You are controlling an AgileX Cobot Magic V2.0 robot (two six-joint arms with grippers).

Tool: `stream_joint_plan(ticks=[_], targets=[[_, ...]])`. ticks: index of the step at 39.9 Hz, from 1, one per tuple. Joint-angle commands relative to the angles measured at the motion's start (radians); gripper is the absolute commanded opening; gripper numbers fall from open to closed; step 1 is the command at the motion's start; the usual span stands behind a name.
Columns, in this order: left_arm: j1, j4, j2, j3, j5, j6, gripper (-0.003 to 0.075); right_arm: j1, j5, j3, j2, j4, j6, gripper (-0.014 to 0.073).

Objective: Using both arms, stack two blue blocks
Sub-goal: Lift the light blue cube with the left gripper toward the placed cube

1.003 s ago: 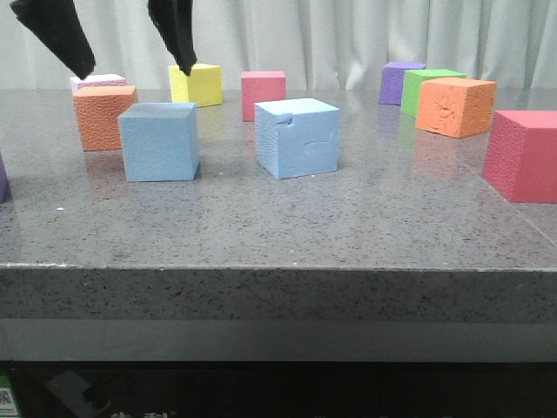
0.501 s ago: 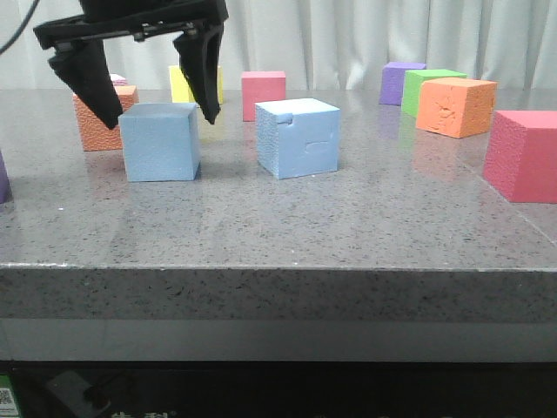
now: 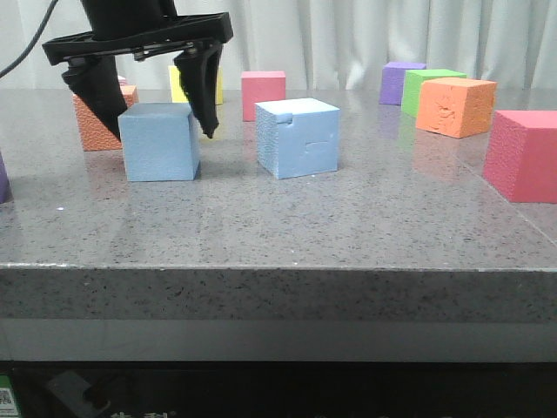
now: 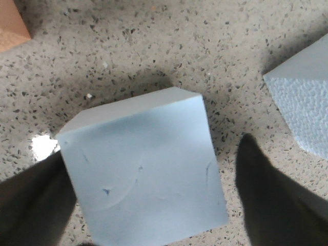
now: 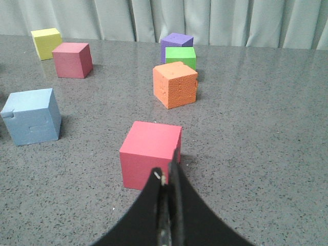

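Black left gripper (image 3: pixel 157 109) spread, straddling clean light blue foam cube (image 3: pixel 158 141); centring both fingers before closing, squeezing gently.

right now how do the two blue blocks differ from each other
The clean blue block has smooth, unbroken faces; the paler blue block has a notched top corner and a gouge in its front face. The clean one sits between the open fingers of the left gripper; the paler one stands free to its right, with no gripper near. Both are light blue foam cubes of like size, resting flat on the table.
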Motion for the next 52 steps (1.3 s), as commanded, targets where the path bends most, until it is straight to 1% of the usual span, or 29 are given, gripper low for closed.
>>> stream_joint_plan(ticks=[1,2,6,10,18,24,29,36,40,44,52], targets=[[-0.008,-0.010,-0.051,-0.033,-0.024,-0.009,0.0391,-0.001,-0.082,-0.027,0.010,-0.004,-0.008,-0.0062],[-0.008,-0.010,-0.051,-0.033,-0.024,-0.007,0.0355,-0.001,-0.082,-0.027,0.010,-0.004,-0.008,-0.0062],[-0.008,-0.010,-0.051,-0.033,-0.022,-0.005,0.0257,-0.001,-0.082,-0.027,0.010,-0.004,-0.008,-0.0062],[-0.008,-0.010,-0.051,-0.040,-0.004,-0.005,0.0213,-0.001,-0.082,-0.027,0.010,-0.004,-0.008,-0.0062],[-0.008,0.001,-0.051,-0.134,0.071,-0.003,0.0211,-0.001,-0.082,-0.027,0.010,-0.004,-0.008,-0.0062],[-0.021,-0.010,-0.053,-0.238,0.071,0.006,0.0211,-0.001,-0.082,-0.027,0.010,-0.004,-0.008,-0.0062],[-0.060,-0.010,-0.053,-0.289,0.071,0.024,0.0212,-0.001,-0.082,-0.027,0.010,-0.004,-0.008,-0.0062],[-0.101,-0.010,-0.053,-0.328,0.071,0.024,0.0213,-0.001,-0.082,-0.027,0.010,-0.004,-0.008,-0.0062],[-0.105,-0.012,-0.053,-0.352,0.071,0.024,0.0213,-0.001,-0.082,-0.027,0.010,-0.004,-0.008,-0.0062],[-0.106,-0.051,-0.053,-0.374,0.071,0.024,0.0213,-0.001,-0.081,-0.027,0.010,-0.004,-0.008,-0.0062],[-0.111,-0.087,-0.046,-0.376,0.071,0.024,0.0214,-0.001,-0.081,-0.027,0.010,-0.004,-0.008,-0.0062]])
